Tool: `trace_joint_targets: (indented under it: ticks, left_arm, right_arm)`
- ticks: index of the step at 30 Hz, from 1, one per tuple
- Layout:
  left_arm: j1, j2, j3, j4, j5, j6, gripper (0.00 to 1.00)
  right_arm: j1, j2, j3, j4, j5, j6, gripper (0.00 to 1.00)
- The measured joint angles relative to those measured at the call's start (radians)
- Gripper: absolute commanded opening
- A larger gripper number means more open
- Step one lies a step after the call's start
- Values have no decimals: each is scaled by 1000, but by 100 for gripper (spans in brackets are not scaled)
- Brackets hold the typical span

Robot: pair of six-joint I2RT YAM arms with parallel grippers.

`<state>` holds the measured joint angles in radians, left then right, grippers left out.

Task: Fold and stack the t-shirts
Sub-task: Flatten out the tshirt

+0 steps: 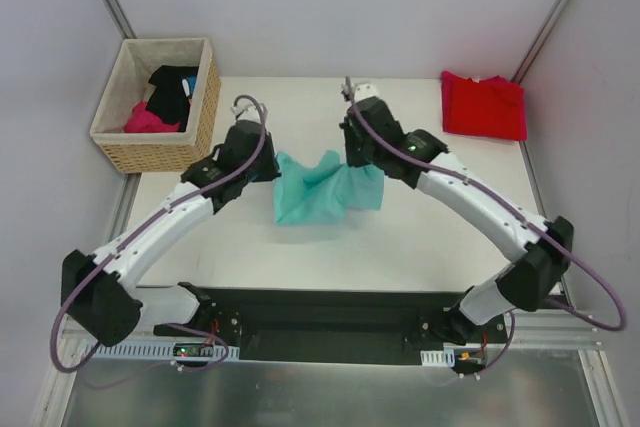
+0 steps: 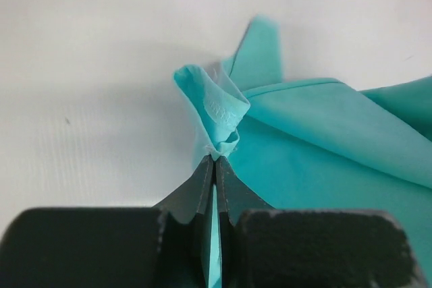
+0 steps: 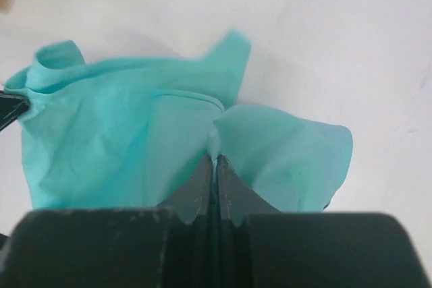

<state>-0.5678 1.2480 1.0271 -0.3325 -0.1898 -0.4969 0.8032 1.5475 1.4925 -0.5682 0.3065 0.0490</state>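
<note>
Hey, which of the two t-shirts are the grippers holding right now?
The teal t-shirt, mid-table, pinched by the left gripper and right gripper. The red t-shirt lies folded, untouched, at the far right corner.

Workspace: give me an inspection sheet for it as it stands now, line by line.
Surface: white table, bare apart from the two shirts and the basket.
Job's things: teal t-shirt unfolded and rumpled mid-table, sagging between the arms; red t-shirt lying folded at the far right corner.
Clutter: wicker basket at far left holding a black garment and a pink garment.
Grippers: left gripper and right gripper each have their fingers shut on an edge of the teal t-shirt.
Cables: purple cables run along both arms and loop out near the bases.
Surroundings: plain pale walls; nothing else seen.
</note>
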Motion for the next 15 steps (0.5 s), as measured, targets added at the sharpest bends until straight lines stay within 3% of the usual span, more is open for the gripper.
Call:
trace_joint_targets:
  ticks: [4,8,9,10,12,13,15]
  left_arm:
    - [0,-124,146,-26,-27,37,0]
    - [0,-279,182,-36,-35,44,0]
    - [0,-320,179,-40,-35,43,0]
    - [0,-343,172,-42,-34,41,0]
    - [0,-403,112,-29,-25,20,0]
    - [0,-419,80,-31,-23,8,0]
    - [0,-449,-37,-19,-11,-29,0]
  right_arm:
    - [5,-127,136,-31,45,-39,1]
    - [35,-311,97,-39,76,-54,2]
    - [42,-377,42,-37,79,-53,9]
    - [45,-423,-8,-44,83,-47,39]
    - [46,-510,-147,-23,99,-20,63]
    - [44,-533,-206,-31,108,0,82]
    - [44,-539,-356,-34,123,39,92]
